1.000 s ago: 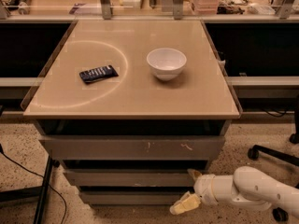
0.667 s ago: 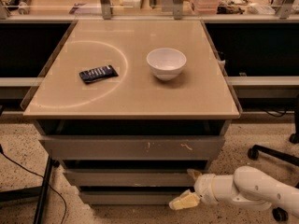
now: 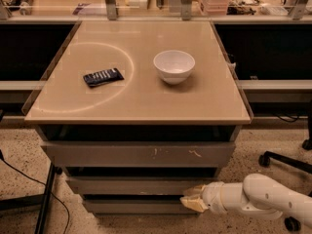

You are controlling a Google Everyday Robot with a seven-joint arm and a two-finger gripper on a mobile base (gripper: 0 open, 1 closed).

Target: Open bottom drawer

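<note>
Bottom drawer — grey, plain, gripper at its right end

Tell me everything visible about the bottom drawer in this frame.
The bottom drawer is the lowest of three fronts on the cabinet: a plain, flat grey panel, no handle, unmarked. It looks closed, dark gap above. The end effector sits at its right end, by the upper edge; contact cannot be confirmed.

I count three grey drawers under one counter: top drawer, middle drawer, bottom drawer. One white bowl, one dark packet, and my one gripper, at the bottom drawer's right end
</note>
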